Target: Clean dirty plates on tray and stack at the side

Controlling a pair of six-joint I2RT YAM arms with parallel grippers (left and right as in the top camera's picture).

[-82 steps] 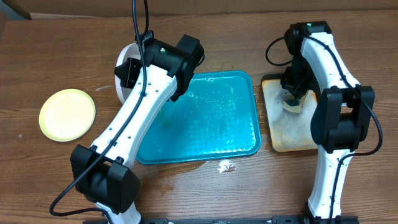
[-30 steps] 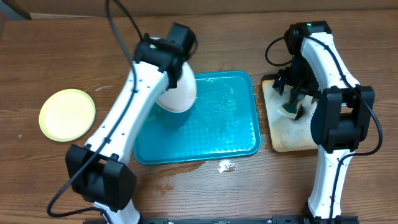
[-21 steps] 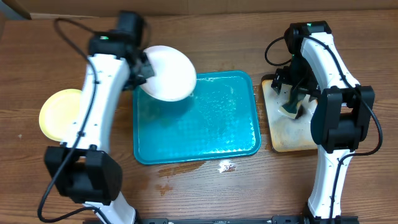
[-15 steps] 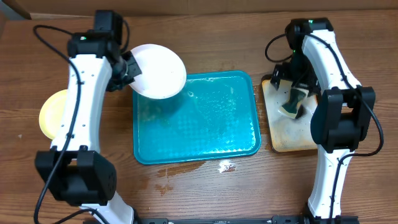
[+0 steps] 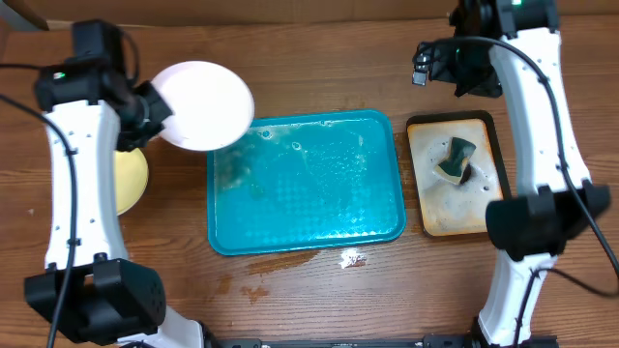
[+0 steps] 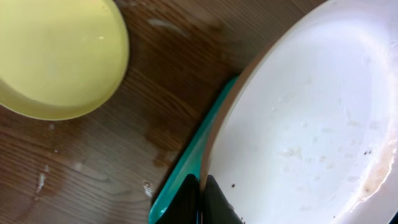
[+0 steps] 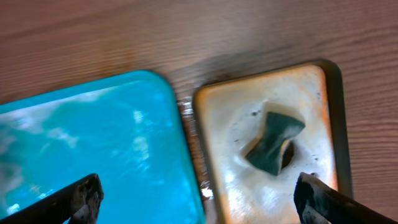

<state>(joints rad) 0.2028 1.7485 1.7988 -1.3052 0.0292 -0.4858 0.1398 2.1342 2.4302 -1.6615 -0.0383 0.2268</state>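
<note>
Round white plate [image 5: 205,104]: small brown specks near rim. Round pale yellow-green plate [image 6: 56,56]: plain. Rectangular teal-blue plastic tray [image 5: 329,203]: dimpled texture. Brown wood-grain table [image 5: 319,300].

Lighting was bright, even, from above; shadows on the desk [image 5: 387,304] were soft; glare lay on the tray [image 5: 319,193]; white plate [image 5: 203,104] was washed out; right wrist view was blurred.
</note>
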